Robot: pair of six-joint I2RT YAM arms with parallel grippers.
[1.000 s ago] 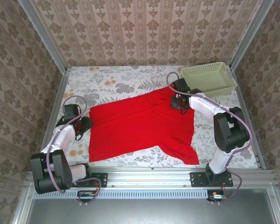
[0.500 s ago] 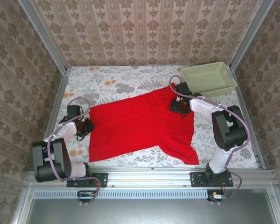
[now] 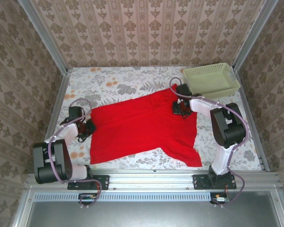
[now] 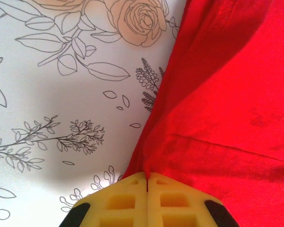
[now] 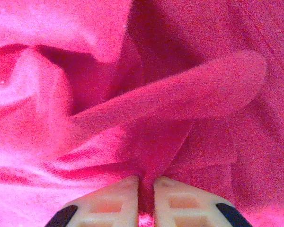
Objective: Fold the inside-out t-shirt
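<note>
left gripper (image 4: 146, 176) is clamped on the left edge of the shirt (image 3: 142, 127); right gripper (image 5: 147, 182) pinches a raised fold at its far right. the shirt lies spread across the table (image 3: 113, 82). soft, light, limp cloth: it should drape and sag, so hems and corners grip best.

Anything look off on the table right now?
Nothing damaged or spilled. The t-shirt lies askew, rotated against the table edges, with cloth bunched into folds where the right gripper pinches it. The left gripper is shut on the edge nearest it. The basket sits upright in the far right corner.
</note>
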